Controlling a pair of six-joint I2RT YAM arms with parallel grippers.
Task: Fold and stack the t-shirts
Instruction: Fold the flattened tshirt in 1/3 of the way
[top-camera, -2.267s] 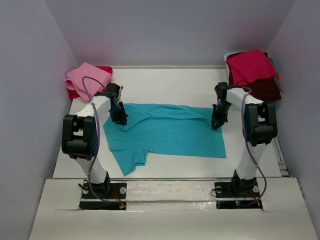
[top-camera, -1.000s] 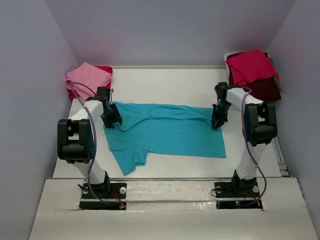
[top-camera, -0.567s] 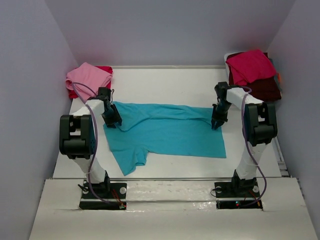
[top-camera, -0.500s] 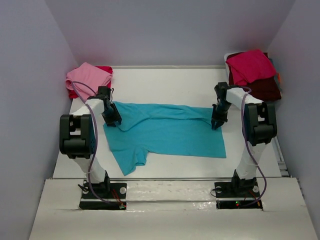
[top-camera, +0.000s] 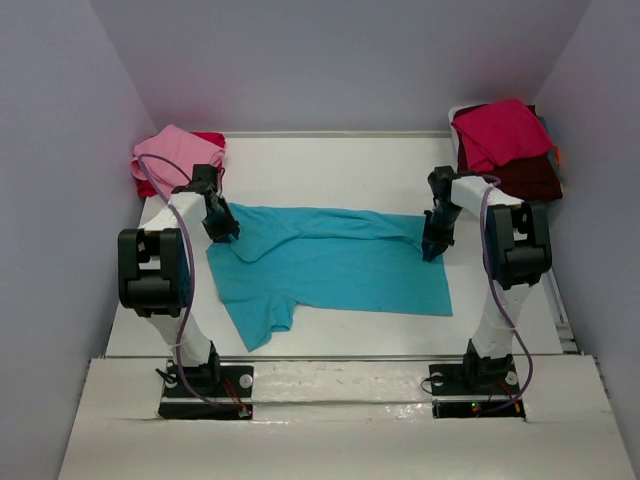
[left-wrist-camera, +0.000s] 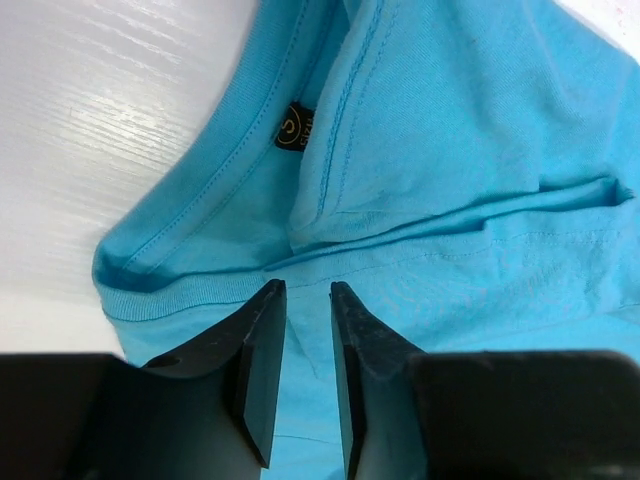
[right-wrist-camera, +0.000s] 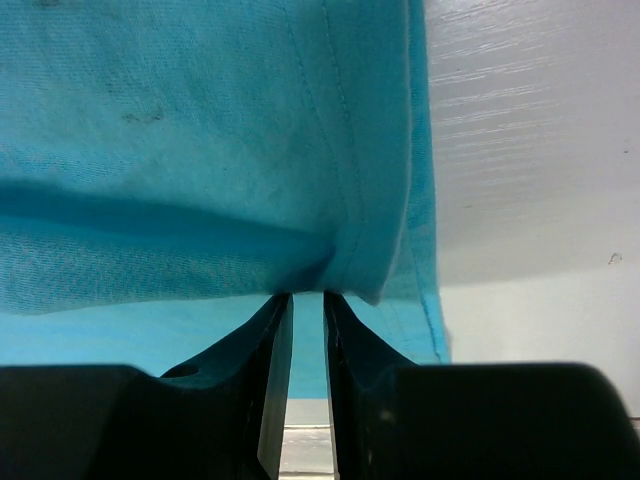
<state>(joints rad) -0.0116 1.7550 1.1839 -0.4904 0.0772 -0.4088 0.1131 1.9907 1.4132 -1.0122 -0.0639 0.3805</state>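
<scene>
We see the turquoise t-shirt spread out, the left gripper at its far left corner, the right gripper at its far right corner. Beyond its left end lies the pink t-shirt; beyond its right, the crimson t-shirt.

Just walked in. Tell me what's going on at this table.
Two robot arms are working on a turquoise t-shirt spread flat on the table. The right gripper pinches a raised fold at the shirt's hem end. The left gripper sits at the collar, jaws narrowly apart; whether it has caught cloth is unclear. Other shirts lie piled at the far corners: a pink pile left, a crimson pile right.
</scene>
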